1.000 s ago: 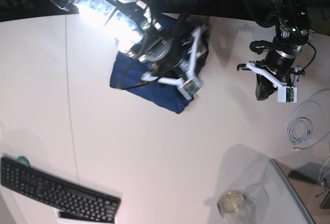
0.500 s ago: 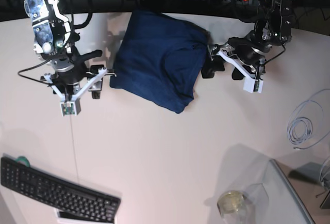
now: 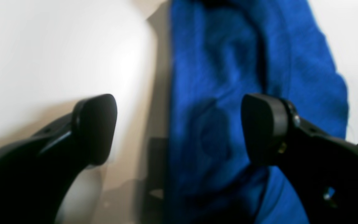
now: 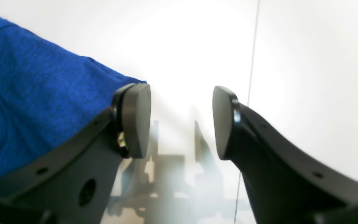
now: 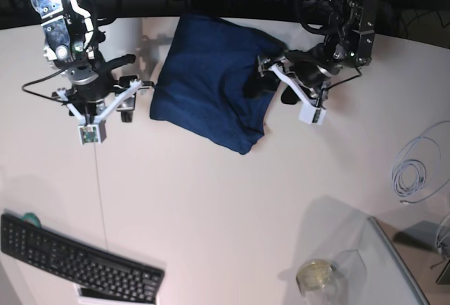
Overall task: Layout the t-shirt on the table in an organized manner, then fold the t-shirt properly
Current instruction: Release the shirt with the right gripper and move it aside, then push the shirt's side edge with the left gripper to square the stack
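The dark navy t-shirt (image 5: 211, 80) lies bunched in a compact, roughly folded shape at the back of the white table (image 5: 232, 206). My left gripper (image 5: 271, 91) stands open astride the shirt's right edge. In the left wrist view the left gripper (image 3: 179, 127) has one finger over the t-shirt (image 3: 228, 77) and the other over bare table (image 3: 57, 56), gripping nothing. My right gripper (image 5: 135, 101) is open just off the shirt's left edge. In the right wrist view the right gripper (image 4: 180, 121) holds nothing and the t-shirt (image 4: 26, 102) lies beside its left finger.
A black keyboard (image 5: 77, 263) lies at the front left. A grey translucent tray (image 5: 397, 263) and a glass jar (image 5: 316, 275) stand at the front right, with a coiled cable (image 5: 415, 175) behind them. A thin seam (image 4: 250, 77) crosses the table.
The right arm has left the top of the shirt and now sits at its left edge. The left arm has come in from the far right onto the shirt's right edge, jaws now wide.
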Robot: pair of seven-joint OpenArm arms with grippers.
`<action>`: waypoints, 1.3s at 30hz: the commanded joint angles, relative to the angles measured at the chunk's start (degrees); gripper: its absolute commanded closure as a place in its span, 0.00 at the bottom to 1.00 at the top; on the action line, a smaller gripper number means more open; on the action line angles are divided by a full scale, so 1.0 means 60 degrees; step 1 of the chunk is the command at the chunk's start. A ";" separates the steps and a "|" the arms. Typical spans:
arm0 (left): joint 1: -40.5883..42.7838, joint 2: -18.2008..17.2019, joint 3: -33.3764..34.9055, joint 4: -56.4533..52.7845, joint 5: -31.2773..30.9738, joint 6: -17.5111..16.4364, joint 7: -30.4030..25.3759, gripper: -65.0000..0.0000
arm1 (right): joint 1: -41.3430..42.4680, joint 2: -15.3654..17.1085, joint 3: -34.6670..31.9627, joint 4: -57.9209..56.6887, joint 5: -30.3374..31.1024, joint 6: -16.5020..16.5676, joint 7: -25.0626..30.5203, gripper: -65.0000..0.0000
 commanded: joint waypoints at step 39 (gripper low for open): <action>-0.6373 -0.2747 0.9324 -0.0803 -0.0058 -0.0094 0.1043 1.00 | -0.0329 -0.0320 0.4113 -0.0256 -0.0032 0.0011 0.0245 0.54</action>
